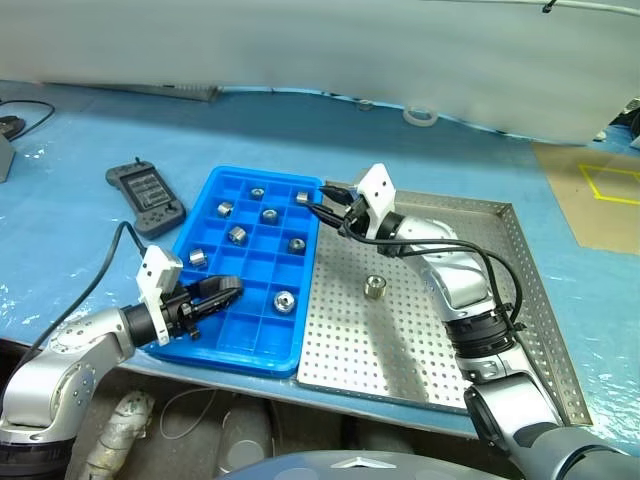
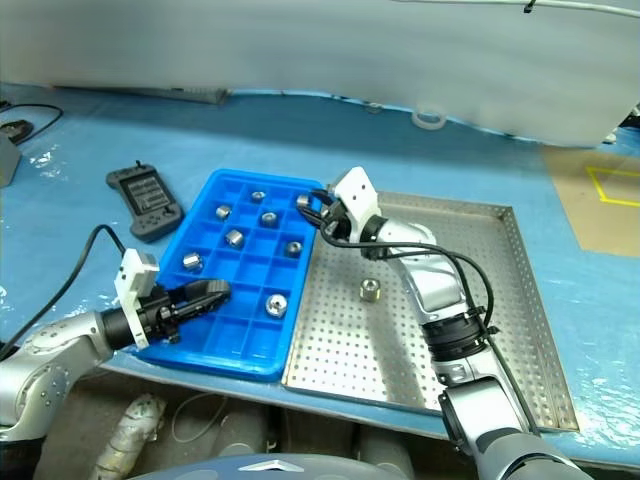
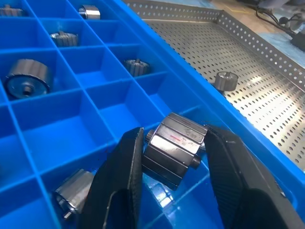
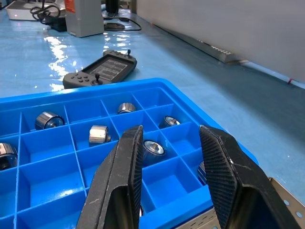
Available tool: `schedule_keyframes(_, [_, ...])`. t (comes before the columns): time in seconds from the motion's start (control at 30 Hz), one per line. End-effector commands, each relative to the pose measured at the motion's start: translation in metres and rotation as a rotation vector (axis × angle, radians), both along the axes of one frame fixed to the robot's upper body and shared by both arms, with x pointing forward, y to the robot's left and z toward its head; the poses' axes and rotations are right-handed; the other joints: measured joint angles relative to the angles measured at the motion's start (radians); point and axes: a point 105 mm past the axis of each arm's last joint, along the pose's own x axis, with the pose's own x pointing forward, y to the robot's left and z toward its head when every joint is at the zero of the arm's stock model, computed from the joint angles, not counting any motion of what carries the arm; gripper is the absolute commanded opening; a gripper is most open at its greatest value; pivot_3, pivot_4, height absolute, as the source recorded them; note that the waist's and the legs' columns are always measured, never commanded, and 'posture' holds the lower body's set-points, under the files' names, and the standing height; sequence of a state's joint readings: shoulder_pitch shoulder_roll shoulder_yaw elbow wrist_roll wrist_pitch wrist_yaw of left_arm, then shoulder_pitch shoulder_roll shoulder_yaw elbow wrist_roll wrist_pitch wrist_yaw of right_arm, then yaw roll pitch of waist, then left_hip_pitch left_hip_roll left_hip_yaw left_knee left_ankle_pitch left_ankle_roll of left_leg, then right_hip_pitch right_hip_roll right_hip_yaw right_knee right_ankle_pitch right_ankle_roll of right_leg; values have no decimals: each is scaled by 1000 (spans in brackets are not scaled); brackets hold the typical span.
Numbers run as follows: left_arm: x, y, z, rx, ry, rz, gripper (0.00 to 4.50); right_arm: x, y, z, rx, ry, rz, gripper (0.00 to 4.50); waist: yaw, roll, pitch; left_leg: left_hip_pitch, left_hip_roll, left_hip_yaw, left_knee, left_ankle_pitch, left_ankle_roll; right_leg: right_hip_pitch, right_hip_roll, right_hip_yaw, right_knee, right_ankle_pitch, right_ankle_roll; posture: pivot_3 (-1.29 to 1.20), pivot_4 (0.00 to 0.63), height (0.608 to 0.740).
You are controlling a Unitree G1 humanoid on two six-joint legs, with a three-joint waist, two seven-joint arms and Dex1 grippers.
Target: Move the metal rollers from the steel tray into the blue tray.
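Several metal rollers (image 1: 236,235) lie in compartments of the blue tray (image 1: 255,332). One roller (image 1: 375,287) stands alone on the steel tray (image 1: 400,350). My left gripper (image 1: 228,290) hovers low over the blue tray's near left part, closed on a roller. Another roller (image 3: 174,148) lies in a compartment just past its fingertips, apart from them. My right gripper (image 1: 325,206) hangs over the blue tray's far right corner, open with nothing in it. Between its fingers (image 4: 121,176) a roller (image 4: 153,148) shows in a compartment beyond.
A dark grey handheld controller (image 1: 146,197) lies left of the blue tray on the blue table cover. A roll of tape (image 1: 420,116) sits at the far edge. A black cable (image 1: 100,275) runs to my left wrist. Cardboard with yellow tape (image 1: 600,190) is at the right.
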State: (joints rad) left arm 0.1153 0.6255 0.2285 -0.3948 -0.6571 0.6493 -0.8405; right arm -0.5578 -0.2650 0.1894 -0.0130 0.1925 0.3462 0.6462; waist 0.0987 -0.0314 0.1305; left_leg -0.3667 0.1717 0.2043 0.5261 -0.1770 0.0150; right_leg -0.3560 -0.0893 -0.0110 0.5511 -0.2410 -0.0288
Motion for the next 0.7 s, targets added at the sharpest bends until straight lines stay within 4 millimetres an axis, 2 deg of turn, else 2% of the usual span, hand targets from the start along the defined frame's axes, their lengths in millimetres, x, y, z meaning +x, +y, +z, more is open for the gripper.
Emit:
schedule_keyframes(0.03, [1, -5, 7, 5, -48, -13, 1589, -3, 2, 8, 12, -42, 13, 1903, 0, 0, 0, 0, 0, 0, 0, 0, 0, 0, 0, 0, 0, 0, 0, 156, 150, 740])
schedule_keyframes(0.2, [14, -4, 8, 7, -66, 18, 1589, -3, 0, 8, 5, -49, 8, 1903, 0, 0, 0, 0, 0, 0, 0, 1, -1, 0, 0, 0, 0, 0, 1, 137, 150, 740])
schedule_keyframes(0.33, [35, -3, 21, -15, -132, 87, 1589, -3, -3, 7, 1, -51, 0, 1903, 0, -1, 0, 0, 0, -1, 0, 2, -3, 0, 0, 1, 1, 1, 3, 129, 150, 740])
schedule_keyframes(0.4, [43, -9, 27, -28, -153, 78, 1589, -3, -4, 6, -1, -51, -5, 1903, -1, -2, -1, 0, 0, -1, 0, 2, -4, 0, 0, 0, 2, 2, 5, 120, 150, 740])
schedule_keyframes(0.5, [48, -20, 23, -29, -147, 44, 1589, -2, -5, 6, -4, -56, -16, 1903, -3, -2, -1, 0, 0, -1, 1, 3, -4, 0, 0, 0, 2, 4, 7, 120, 150, 740])
schedule_keyframes(0.7, [54, -27, 14, -20, -123, 19, 1589, -1, -9, 5, -9, -60, -35, 1903, -5, -2, -2, 0, 0, -1, 0, 3, -4, 0, 1, 0, 2, 4, 8, 91, 150, 740])
